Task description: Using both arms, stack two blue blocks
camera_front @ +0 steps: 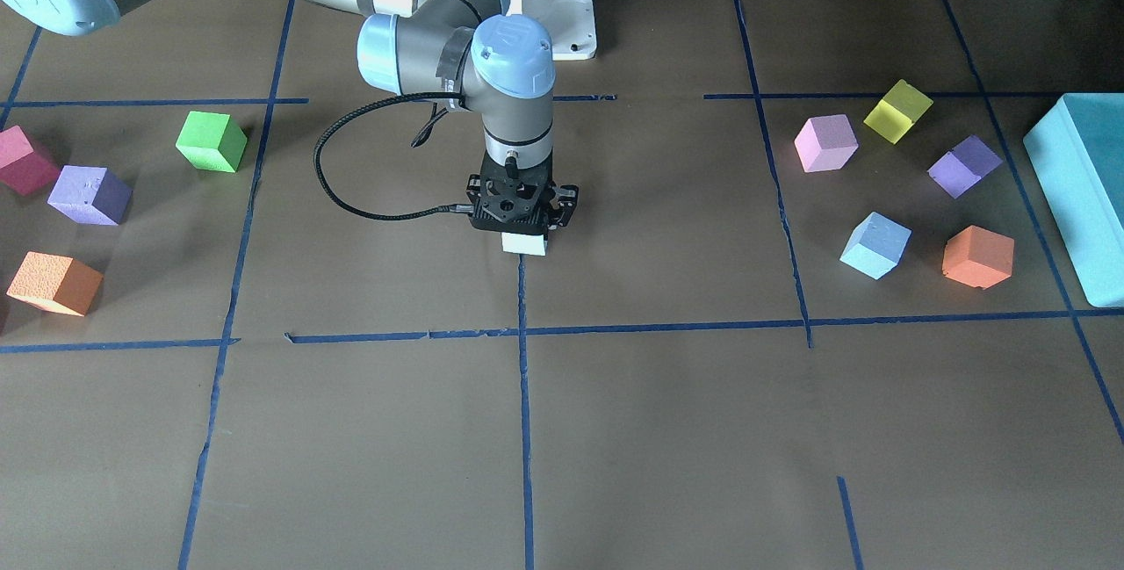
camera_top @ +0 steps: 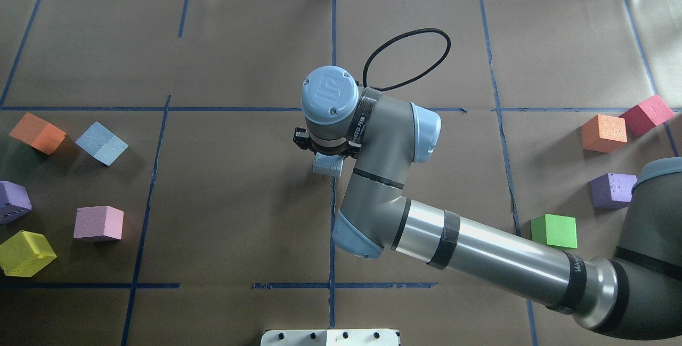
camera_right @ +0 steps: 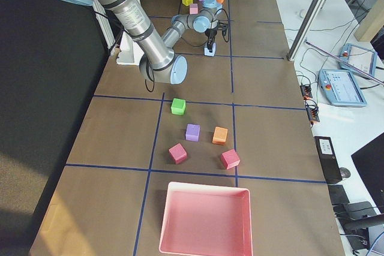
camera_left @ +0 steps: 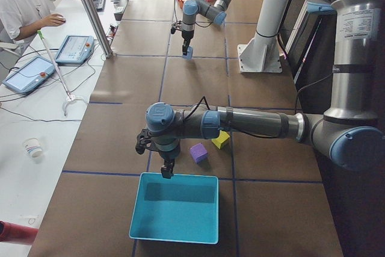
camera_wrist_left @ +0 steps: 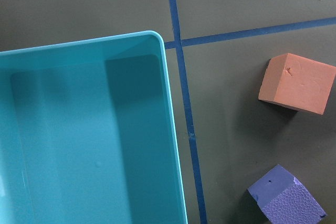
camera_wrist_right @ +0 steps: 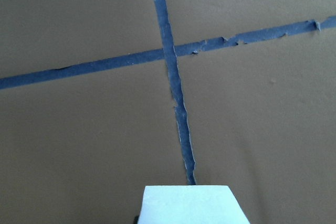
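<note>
Close by teal box (camera_wrist_left: pixel 173 129), orange cube (camera_wrist_left: pixel 296 83).

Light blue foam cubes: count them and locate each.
2. One light blue foam cube is in the right hand at table centre; the other lies on the robot's left, beside an orange foam cube.

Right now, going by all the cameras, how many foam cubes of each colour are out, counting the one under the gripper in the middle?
light sky-blue foam cubes: 2
orange foam cubes: 2
purple foam cubes: 2
red foam cubes: 2
green foam cube: 1
pink foam cube: 1
yellow foam cube: 1
Total: 11
</note>
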Motion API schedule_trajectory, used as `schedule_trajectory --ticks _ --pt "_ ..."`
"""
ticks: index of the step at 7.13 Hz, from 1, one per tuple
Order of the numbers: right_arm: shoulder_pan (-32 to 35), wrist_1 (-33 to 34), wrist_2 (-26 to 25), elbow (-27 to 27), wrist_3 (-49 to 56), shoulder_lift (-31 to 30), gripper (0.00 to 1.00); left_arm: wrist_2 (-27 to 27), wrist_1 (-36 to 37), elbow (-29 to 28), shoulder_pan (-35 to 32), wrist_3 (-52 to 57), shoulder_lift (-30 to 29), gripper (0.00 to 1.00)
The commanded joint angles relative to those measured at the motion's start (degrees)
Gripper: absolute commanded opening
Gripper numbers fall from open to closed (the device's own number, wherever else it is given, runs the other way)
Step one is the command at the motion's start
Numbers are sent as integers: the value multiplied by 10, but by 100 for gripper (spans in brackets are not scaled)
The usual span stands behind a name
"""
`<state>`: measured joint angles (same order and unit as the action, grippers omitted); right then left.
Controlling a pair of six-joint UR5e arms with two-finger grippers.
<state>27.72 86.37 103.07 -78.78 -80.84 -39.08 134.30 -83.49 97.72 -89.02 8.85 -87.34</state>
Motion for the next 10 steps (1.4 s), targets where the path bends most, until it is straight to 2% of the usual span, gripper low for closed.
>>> schedule_trajectory --ticks 1,2,3,4,5,6,8,10 --pt "-8 0 -11 7 6 -4 78 0 0 0 1 -1 0 100" --pt "-8 0 -16 5 8 0 100 0 0 0 0 -1 0 100" --pt "0 6 -11 -7 16 2 100 0 -1 4 0 0 0 100" --pt "29 55 4 -47 70 3 100 -5 0 11 0 0 0 100" --pt "90 109 64 -88 145 -6 100 -5 -1 11 1 -2 -1 100" --pt "160 115 126 -126 218 -47 100 -4 -3 19 2 -6 -9 100" --pt "338 115 257 -163 474 -171 100 -4 -52 29 2 -7 -37 100" --pt "472 115 292 -182 749 -313 100 15 -55 46 2 -14 -41 100"
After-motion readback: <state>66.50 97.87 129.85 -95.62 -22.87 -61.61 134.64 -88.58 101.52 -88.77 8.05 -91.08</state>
